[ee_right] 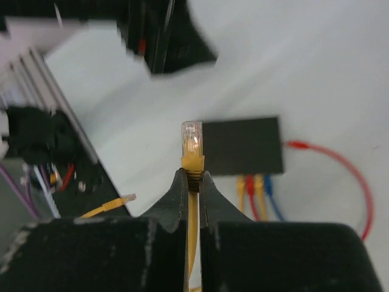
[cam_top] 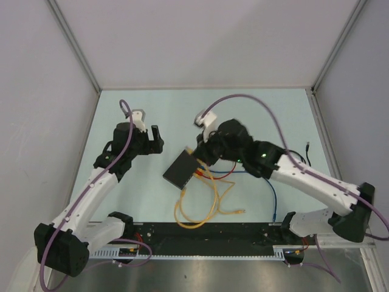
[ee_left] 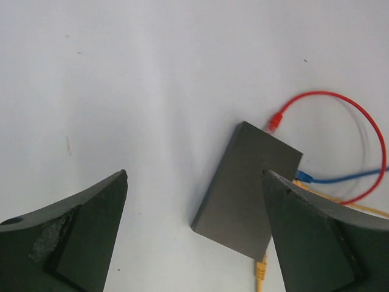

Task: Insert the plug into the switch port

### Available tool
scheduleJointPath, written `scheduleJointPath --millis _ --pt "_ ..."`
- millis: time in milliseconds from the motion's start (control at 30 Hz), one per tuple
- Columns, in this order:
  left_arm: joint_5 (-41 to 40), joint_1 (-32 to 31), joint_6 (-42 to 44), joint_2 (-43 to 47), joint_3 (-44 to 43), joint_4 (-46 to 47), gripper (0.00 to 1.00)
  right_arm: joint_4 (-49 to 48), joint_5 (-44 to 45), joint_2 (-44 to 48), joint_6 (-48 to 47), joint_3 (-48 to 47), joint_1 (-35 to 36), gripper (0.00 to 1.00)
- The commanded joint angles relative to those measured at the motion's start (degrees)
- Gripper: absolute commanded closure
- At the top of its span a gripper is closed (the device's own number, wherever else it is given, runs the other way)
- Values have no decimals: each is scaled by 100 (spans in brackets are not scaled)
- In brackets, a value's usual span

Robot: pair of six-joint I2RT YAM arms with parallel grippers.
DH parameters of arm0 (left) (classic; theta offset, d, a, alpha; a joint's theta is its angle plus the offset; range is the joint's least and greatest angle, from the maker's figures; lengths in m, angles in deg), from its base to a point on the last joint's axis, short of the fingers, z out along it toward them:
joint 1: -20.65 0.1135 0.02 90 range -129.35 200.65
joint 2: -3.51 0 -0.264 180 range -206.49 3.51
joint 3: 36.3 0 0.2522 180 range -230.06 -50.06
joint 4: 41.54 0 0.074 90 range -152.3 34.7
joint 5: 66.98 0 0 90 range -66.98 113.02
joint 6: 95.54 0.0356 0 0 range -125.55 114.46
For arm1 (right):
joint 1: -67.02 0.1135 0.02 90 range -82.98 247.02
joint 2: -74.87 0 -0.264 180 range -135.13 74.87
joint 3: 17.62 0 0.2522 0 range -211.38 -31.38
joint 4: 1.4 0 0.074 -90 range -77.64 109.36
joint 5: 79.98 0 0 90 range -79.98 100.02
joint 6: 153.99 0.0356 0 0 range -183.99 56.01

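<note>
Holding: right hand (ee_right: pixel 193 177) clamped on plug (ee_right: pixel 192 143), mid-frame, short of switch (ee_right: pixel 243 146).
Left hand (ee_left: pixel 194 176): apart, empty.
Next: likely lining plug up beside seated cables (ee_right: pixel 255 190).

- plug (ee_right: pixel 192 141) in the right claw (ee_right: pixel 192 177): clear head, yellow boot and cord;
- switch (ee_right: pixel 243 146) just beyond that claw: plain matte black;
- red cable (ee_left: pixel 358 115), blue cable (ee_left: pixel 346 177), yellow cables (cam_top: pixel 206 201) beside it;
- left claw (ee_left: pixel 194 175): dark fingers (ee_left: pixel 67 243), one scuffed grey;
- table (cam_top: pixel 255 115): pale mint, unpatterned
</note>
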Motion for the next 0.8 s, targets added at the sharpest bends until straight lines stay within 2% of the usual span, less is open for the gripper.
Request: scheduleJointPath --millis 0,167,333,467,767 --pt "-713 82 -112 164 9 -80 5 -84 84 -741 268 733 752 100" --pt "6 82 -77 155 219 113 5 -769 322 -1919 251 1243 1106 100" --pt "963 82 63 -300 273 227 5 -990 1103 -2762 128 1305 1194 100" --pt "1500 73 116 -846 107 219 4 -1069 1631 -2974 128 1340 1194 100" --pt "2116 73 81 -2024 -535 -45 4 -1271 1711 -3036 101 1481 1054 100"
